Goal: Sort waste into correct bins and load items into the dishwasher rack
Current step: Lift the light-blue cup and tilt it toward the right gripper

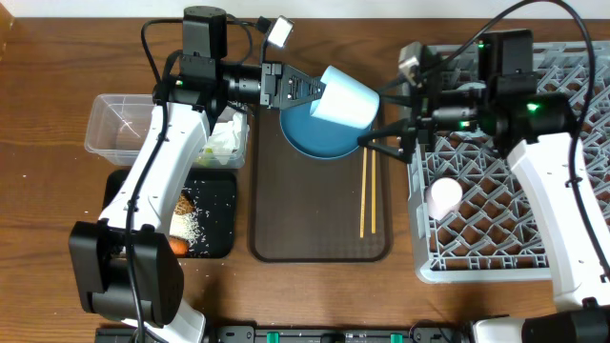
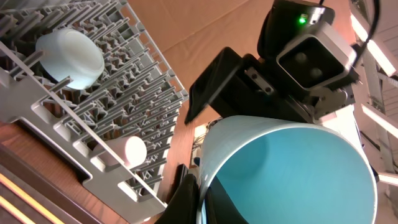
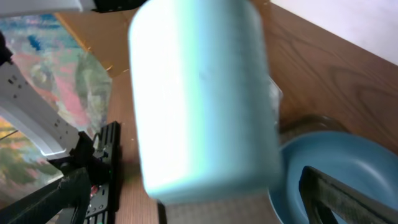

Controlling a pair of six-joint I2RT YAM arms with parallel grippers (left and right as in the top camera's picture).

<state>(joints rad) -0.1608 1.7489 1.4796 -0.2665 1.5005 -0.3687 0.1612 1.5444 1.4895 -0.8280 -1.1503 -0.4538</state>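
My left gripper (image 1: 319, 92) is shut on the rim of the light-blue cup (image 1: 345, 98), one finger inside and one outside (image 2: 202, 199). The cup (image 2: 292, 168) hangs tilted above the brown tray, mouth toward the left wrist. My right gripper (image 1: 376, 119) stands open at the cup's base. In the right wrist view the cup (image 3: 202, 99) fills the space ahead of the spread fingers (image 3: 348, 193). Under it lies the blue plate (image 1: 310, 135). The chopsticks (image 1: 367, 195) lie on the tray. The grey dishwasher rack (image 1: 534, 257) holds a white-pink cup (image 1: 443, 197).
The clear tub (image 1: 119, 124) stands at far left, with crumpled wrappers (image 1: 226, 141) inside it. Rice crumbs and an orange piece (image 1: 178, 246) lie in the black tray (image 1: 217, 205). The brown tray (image 1: 315, 229) lies mid-table. A pale bowl (image 2: 68, 56) sits in the rack.
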